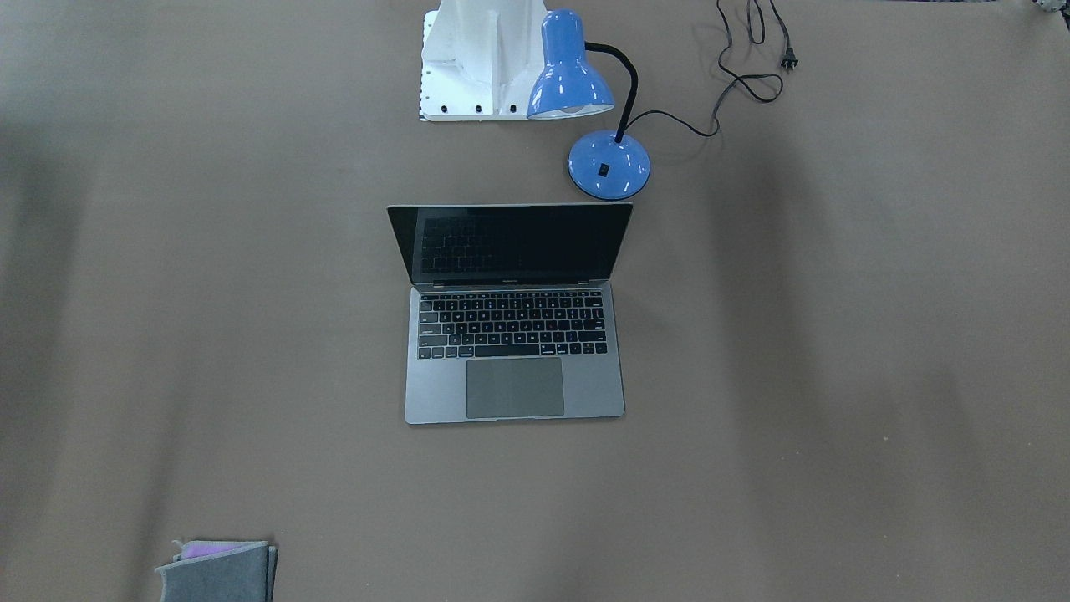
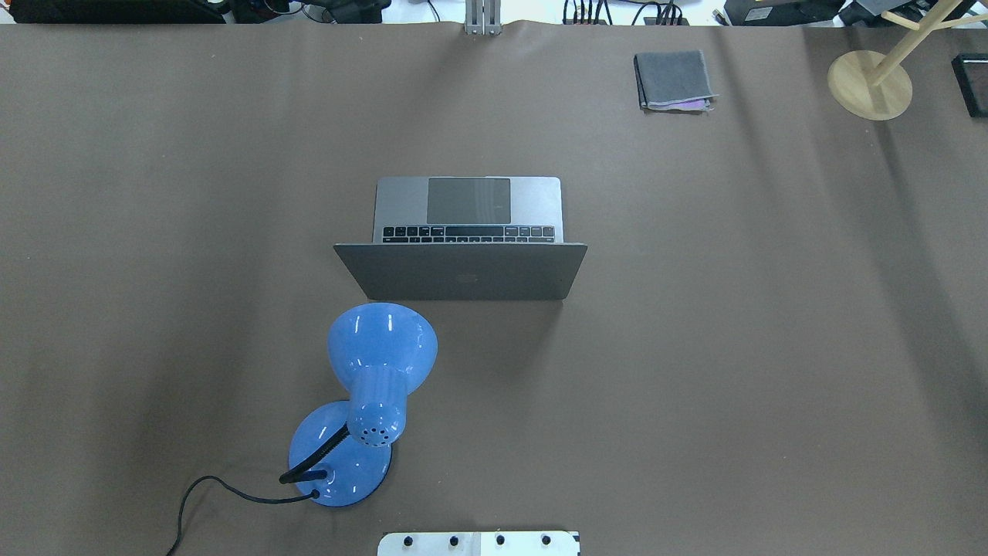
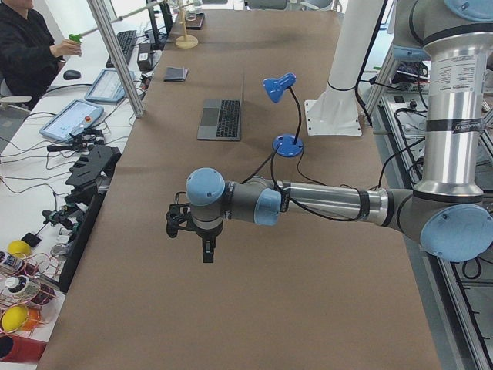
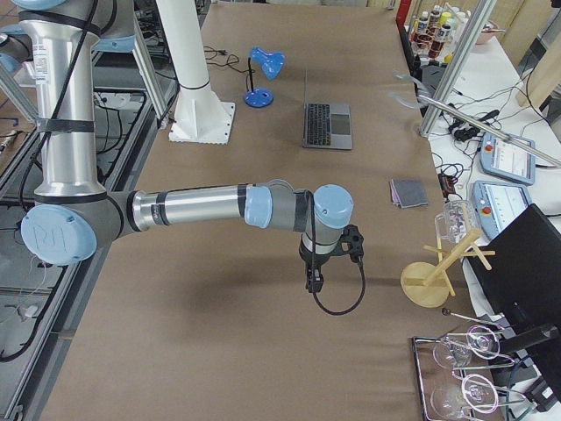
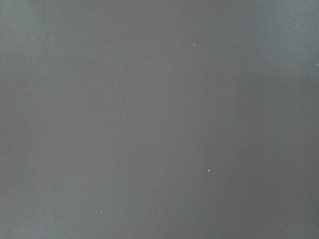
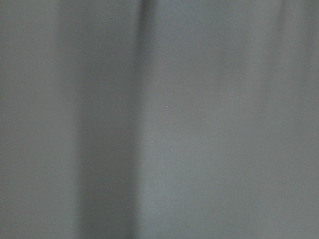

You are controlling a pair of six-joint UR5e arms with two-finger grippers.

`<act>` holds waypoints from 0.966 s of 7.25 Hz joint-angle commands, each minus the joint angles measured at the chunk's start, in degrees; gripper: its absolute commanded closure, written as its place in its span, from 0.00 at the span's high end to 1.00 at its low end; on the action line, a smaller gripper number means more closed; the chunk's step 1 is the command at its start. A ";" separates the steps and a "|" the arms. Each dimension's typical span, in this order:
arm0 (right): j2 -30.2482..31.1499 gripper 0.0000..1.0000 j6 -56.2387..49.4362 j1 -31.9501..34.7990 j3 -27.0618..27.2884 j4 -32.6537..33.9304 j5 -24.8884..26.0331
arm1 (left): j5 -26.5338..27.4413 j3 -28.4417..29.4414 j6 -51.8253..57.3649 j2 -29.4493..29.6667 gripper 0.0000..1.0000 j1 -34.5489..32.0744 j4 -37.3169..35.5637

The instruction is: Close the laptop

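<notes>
The space-grey laptop [image 1: 514, 334] stands open in the middle of the brown table, screen dark and upright, keyboard and trackpad facing away from the robot. In the overhead view its lid [image 2: 463, 270] shows its back with the dark logo. It also shows in the left side view [image 3: 221, 118] and the right side view [image 4: 327, 124]. My left gripper [image 3: 206, 250] hangs over bare table far from the laptop. My right gripper [image 4: 311, 282] does the same at the other end. I cannot tell whether either is open or shut. Both wrist views show only table surface.
A blue desk lamp [image 2: 378, 347] stands just behind the laptop lid on the robot's left, its black cord [image 1: 736, 84] trailing on the table. A folded grey cloth [image 2: 673, 79] lies at the far right. A wooden stand [image 2: 870, 85] is at the far right corner.
</notes>
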State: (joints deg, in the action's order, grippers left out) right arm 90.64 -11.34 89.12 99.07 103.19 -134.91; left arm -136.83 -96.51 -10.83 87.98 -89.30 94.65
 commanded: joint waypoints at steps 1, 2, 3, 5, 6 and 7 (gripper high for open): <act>0.15 1.00 -0.61 0.00 0.24 -0.18 0.09 | -0.01 -0.08 0.02 0.00 0.98 0.00 0.01; -0.89 1.00 -0.01 0.00 0.51 0.34 -0.35 | -0.01 -0.08 0.10 0.00 0.98 0.00 0.01; -0.90 1.00 0.00 0.00 -0.01 0.00 -0.35 | -0.01 -0.17 0.11 0.00 0.98 0.00 0.01; -0.90 1.00 0.00 0.00 -0.02 -0.01 -0.44 | 0.07 0.18 0.28 0.00 0.98 0.00 0.01; -0.90 1.00 0.09 0.00 -0.19 -0.09 -0.44 | 0.08 0.09 0.37 0.00 0.98 0.00 0.01; -0.90 1.00 0.09 0.00 -0.20 -0.01 -0.44 | -0.01 0.09 0.37 0.00 0.98 0.00 0.01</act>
State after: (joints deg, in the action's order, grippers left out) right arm 89.74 -11.28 89.12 98.93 103.14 -135.34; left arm -136.79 -96.44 -10.51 87.98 -89.30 94.66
